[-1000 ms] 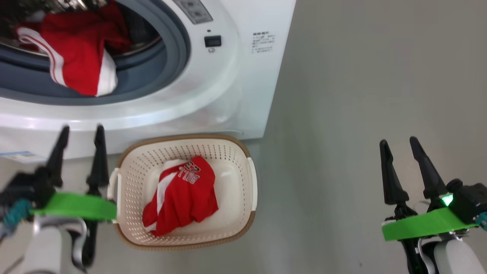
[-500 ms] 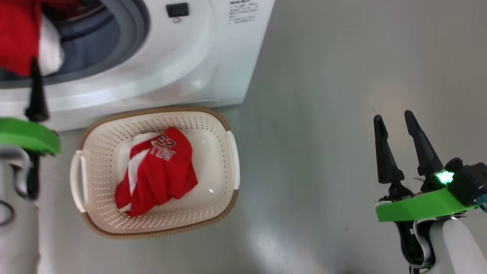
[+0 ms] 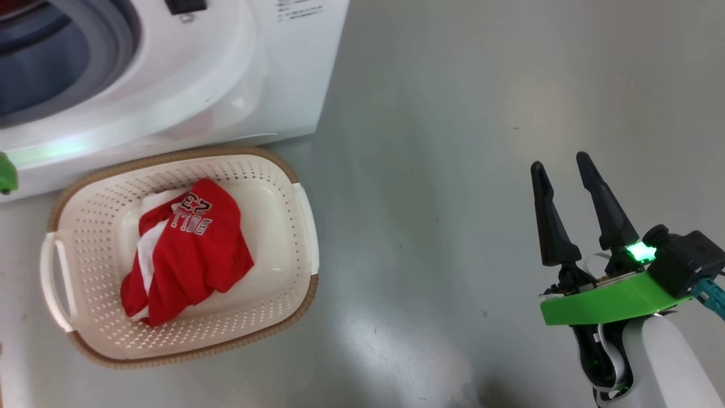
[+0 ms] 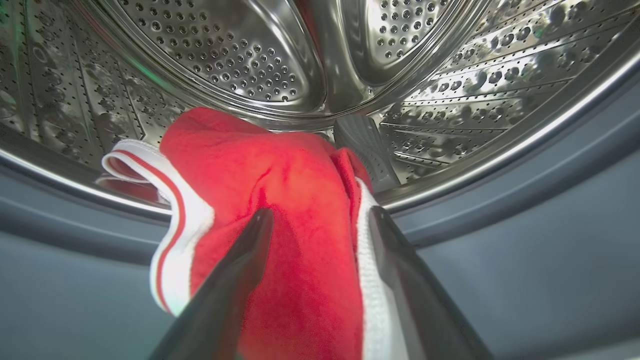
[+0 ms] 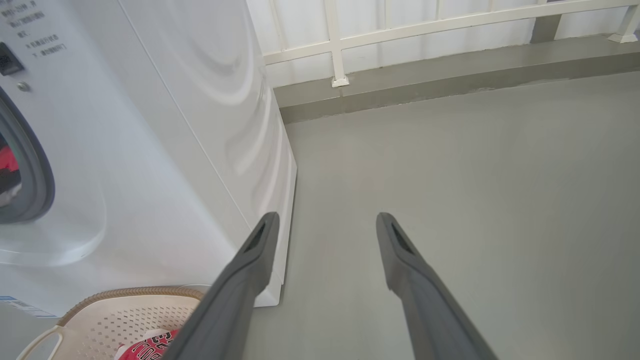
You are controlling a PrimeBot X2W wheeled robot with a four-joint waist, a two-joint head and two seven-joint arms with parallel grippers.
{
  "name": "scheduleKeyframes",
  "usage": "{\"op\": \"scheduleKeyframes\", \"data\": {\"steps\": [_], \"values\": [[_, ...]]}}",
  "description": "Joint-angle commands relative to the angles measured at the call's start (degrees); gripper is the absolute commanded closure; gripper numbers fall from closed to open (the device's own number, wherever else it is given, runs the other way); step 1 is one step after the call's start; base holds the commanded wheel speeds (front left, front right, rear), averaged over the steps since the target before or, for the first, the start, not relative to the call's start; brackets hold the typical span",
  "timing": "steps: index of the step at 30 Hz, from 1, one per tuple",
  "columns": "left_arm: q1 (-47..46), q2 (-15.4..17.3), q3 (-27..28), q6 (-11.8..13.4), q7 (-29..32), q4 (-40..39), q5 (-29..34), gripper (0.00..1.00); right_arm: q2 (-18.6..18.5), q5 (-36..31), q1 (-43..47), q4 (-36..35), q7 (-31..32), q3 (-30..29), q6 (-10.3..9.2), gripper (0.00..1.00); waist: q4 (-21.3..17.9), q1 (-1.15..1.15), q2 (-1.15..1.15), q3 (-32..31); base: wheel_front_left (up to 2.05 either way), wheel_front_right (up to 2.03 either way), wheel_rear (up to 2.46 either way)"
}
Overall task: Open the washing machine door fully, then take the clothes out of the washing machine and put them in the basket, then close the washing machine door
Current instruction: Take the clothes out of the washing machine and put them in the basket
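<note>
The white washing machine (image 3: 238, 73) stands at the upper left in the head view, its grey gasket (image 3: 113, 34) showing; the door is out of view. In the left wrist view a red garment with white trim (image 4: 280, 200) hangs over the drum's lip, and my left gripper (image 4: 320, 220) is open with its two fingers on either side of the cloth. The cream basket (image 3: 283, 187) sits on the floor before the machine, holding a red "BULLS 23" garment (image 3: 187, 249). My right gripper (image 3: 561, 170) hangs open over bare floor at the lower right, holding nothing.
Grey floor (image 3: 453, 141) spreads to the right of the machine and basket. In the right wrist view a low grey kerb and a white railing (image 5: 340, 45) run behind the washing machine's side panel (image 5: 200, 125). A green edge of my left wrist (image 3: 7, 173) shows at the head view's left border.
The head camera has swung right and down, so machine and basket sit further left in the picture. My left gripper has left that view, reaching down to the drum opening. The right arm barely moved.
</note>
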Motion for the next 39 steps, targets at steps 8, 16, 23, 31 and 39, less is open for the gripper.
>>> {"op": "scheduleKeyframes", "data": {"steps": [8,16,23,31,39], "values": [[-1.8,4.4,0.7,1.4,-0.3,2.0,1.9,0.00,-0.4,1.0,-0.1,-2.0,-0.4,1.9,0.37,0.00,-1.6,0.00,0.00,0.9,0.00,0.00,0.00],[-2.2,4.5,-0.1,2.3,-0.3,3.5,2.7,0.53,-0.4,1.0,-0.3,-2.2,-0.4,1.8,0.37,0.00,-1.6,0.00,0.00,1.1,0.00,0.00,0.00],[-2.0,3.9,-0.9,2.8,-0.3,3.0,2.8,1.00,-0.4,0.9,-0.5,-2.3,-0.4,1.6,0.37,0.00,-1.2,0.00,0.00,0.8,0.00,0.00,0.00],[-0.1,1.0,0.3,2.3,-0.3,-2.2,0.5,1.00,-0.4,0.7,-0.5,-1.7,-0.4,0.9,0.37,0.00,0.3,0.00,0.00,-0.9,0.00,0.00,0.00],[4.6,-4.2,5.1,0.6,-0.3,-9.9,-3.8,1.00,-0.4,0.0,-0.2,-1.0,-0.4,-0.1,0.37,0.00,2.4,0.00,0.00,-3.8,0.00,0.00,0.00]]}}
